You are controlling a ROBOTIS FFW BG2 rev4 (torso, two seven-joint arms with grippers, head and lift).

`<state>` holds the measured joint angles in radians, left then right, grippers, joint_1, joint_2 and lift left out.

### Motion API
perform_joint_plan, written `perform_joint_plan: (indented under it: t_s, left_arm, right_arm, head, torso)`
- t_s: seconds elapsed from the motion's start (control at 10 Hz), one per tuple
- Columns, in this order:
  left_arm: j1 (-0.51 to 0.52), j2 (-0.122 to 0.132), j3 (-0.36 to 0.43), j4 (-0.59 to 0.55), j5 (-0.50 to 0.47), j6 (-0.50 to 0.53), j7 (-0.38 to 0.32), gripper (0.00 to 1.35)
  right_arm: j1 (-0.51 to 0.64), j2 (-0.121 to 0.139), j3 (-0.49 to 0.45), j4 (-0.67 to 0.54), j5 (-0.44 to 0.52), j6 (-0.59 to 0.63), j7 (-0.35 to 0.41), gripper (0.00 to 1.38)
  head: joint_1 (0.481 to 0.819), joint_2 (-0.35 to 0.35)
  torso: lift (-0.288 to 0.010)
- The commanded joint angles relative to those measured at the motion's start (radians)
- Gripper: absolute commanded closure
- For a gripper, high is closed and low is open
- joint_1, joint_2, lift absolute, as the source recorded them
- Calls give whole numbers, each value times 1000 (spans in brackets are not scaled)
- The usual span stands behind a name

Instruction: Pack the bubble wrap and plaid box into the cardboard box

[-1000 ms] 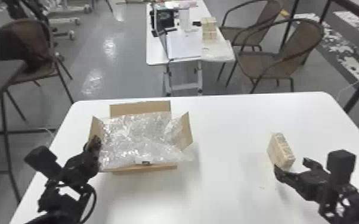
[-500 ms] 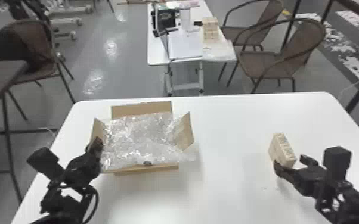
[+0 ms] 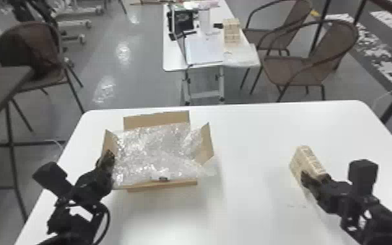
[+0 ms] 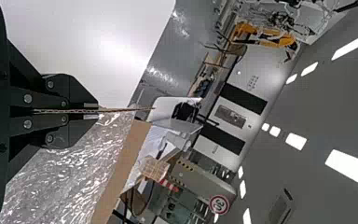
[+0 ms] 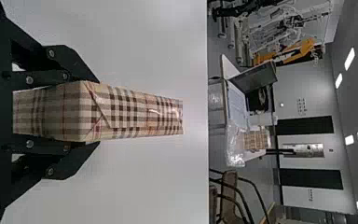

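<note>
Cardboard box, open — bubble wrap inside, overhanging

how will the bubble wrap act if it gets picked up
The bubble wrap will likely be floppy, since it lies crumpled rather than flat. Its clear, thin film suggests it is light for its size. It may catch when lifted, as it spills over the near edge of the cardboard box.

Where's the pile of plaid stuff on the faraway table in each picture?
Head view: the plaid pile is near the top, on the far table, left of the chairs.
Left wrist view: the plaid pile is beyond a cardboard flap.
Right wrist view: the plaid pile is beside some clear wrap.
Landmark in all three: the near white table.
</note>
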<state>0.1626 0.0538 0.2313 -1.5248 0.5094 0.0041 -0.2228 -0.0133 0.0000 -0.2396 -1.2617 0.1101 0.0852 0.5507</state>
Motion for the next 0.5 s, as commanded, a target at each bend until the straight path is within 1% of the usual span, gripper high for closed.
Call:
perform_joint_plan:
  t_s: [0.0,0.4]
  left_arm:
    - [0,0,0,0,1,-1,-1,1208]
    - [0,0,0,0,3,-3,-1,1208]
  right_arm:
    - [4,1,0,-4,-4,1,0,884]
    - [19,1,0,-24,-7,5,0,895]
  head:
    - [695,100]
    - [695,100]
  torso:
    - [-44]
    - [-44]
